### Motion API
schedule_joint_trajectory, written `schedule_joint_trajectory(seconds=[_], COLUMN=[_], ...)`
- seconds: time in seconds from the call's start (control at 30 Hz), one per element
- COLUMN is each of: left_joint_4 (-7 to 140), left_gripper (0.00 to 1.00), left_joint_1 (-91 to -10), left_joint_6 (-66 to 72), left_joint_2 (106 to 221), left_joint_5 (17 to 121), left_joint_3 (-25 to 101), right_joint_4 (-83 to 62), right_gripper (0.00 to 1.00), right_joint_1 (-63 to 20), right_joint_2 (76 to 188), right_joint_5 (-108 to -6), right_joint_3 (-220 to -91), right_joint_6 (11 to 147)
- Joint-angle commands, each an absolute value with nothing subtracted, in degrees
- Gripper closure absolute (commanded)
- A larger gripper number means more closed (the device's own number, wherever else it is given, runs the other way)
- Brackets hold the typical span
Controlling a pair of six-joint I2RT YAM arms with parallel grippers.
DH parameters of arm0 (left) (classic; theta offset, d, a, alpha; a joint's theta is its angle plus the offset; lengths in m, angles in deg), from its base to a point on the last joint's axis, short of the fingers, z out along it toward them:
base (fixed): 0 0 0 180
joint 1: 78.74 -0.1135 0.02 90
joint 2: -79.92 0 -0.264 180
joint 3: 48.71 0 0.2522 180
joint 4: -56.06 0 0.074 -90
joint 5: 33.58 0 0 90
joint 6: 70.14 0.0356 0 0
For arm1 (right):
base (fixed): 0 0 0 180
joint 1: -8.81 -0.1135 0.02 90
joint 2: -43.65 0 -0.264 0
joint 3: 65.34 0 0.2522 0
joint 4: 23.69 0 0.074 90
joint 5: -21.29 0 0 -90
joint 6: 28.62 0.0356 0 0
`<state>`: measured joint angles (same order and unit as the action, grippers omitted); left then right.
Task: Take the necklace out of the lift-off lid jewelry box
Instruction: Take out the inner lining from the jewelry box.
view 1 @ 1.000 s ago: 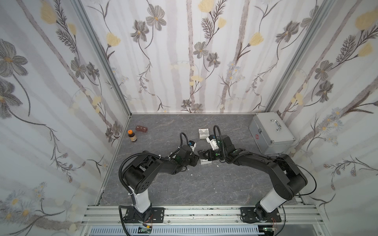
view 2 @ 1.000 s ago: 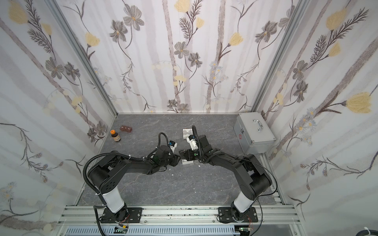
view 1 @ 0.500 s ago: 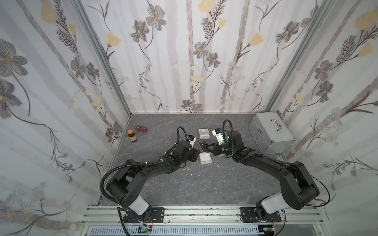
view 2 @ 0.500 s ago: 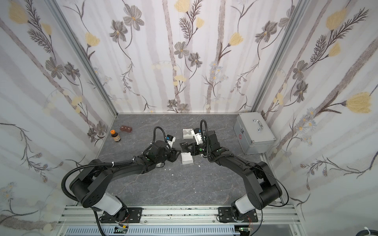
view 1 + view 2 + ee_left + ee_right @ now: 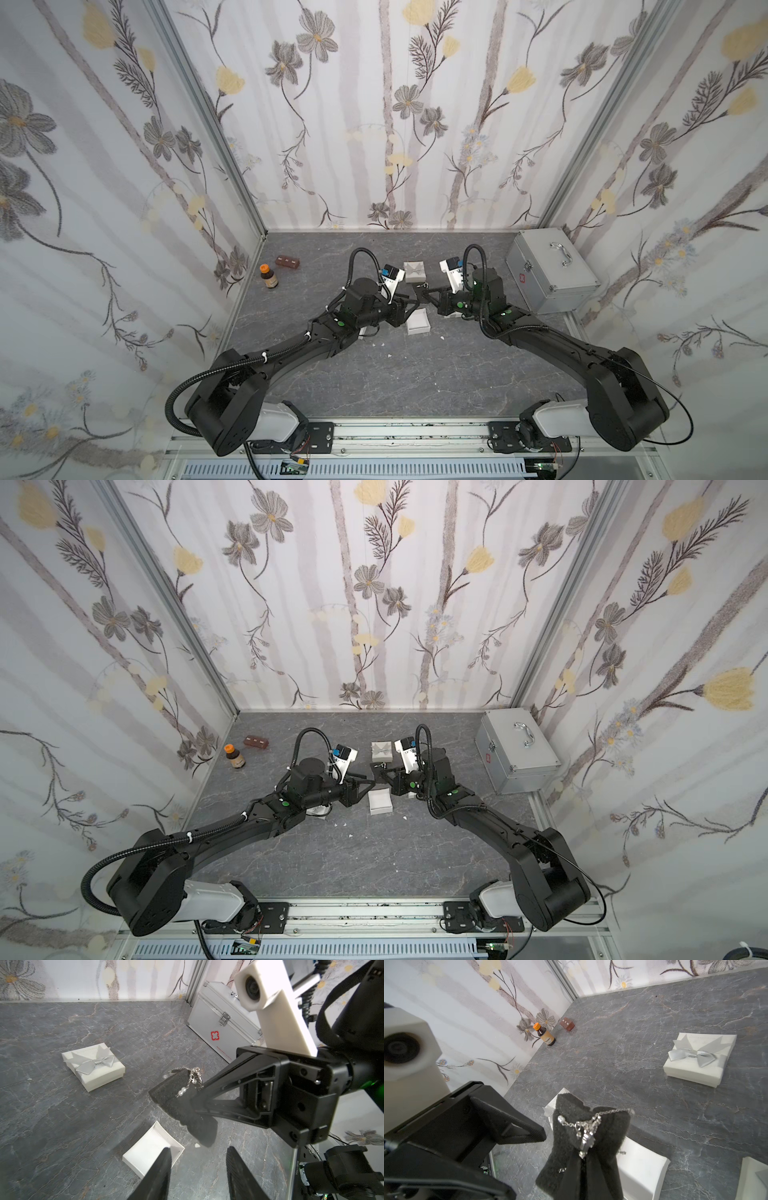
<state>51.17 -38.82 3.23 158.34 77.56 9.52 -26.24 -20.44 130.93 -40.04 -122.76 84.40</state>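
Light looks bright, even and diffuse to me in both top views; source itself not visible. Shadows soft only, faint under arms on grey table (image 5: pixel 415 374). Pale wallpaper close to washed out. Wide-angle bend at frame edges: corner posts lean outward. Silver case (image 5: pixel 548 270) shows mild sheen, no blown glare. Black arm housings lose detail.

Left wrist view: left gripper (image 5: pixel 198 1149) fingers soft, too close to lens; one corner darkened.

Right wrist view: black foam insert (image 5: pixel 566 1109) sharp at far end, blurred near lens; necklace (image 5: pixel 586 1132) glints.
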Motion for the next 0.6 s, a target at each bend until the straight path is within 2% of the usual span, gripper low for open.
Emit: schedule_joint_trajectory(seconds=[0.0, 0.23, 0.57], left_joint_4=[49.8, 51.5, 49.5], left_gripper=[0.57, 0.64, 0.69], left_joint_1=[-38.8, -38.8, -38.9], left_joint_6=[1.1, 0.0, -3.7], left_joint_2=[158.2, 161.1, 163.2], left_joint_5=[77.6, 76.9, 80.4], left_joint_3=[10.8, 14.2, 15.9], right_joint_4=[-30.5, -33.5, -36.6], right_gripper=[1.0, 0.98, 0.97], right_joint_1=[-20.7, -21.5, -21.7], right_joint_2=[129.8, 127.9, 125.5], right_joint_5=[-39.8, -38.0, -39.5], right_joint_3=[-122.3, -119.1, -116.7], right_joint_6=[82.7, 82.2, 82.8])
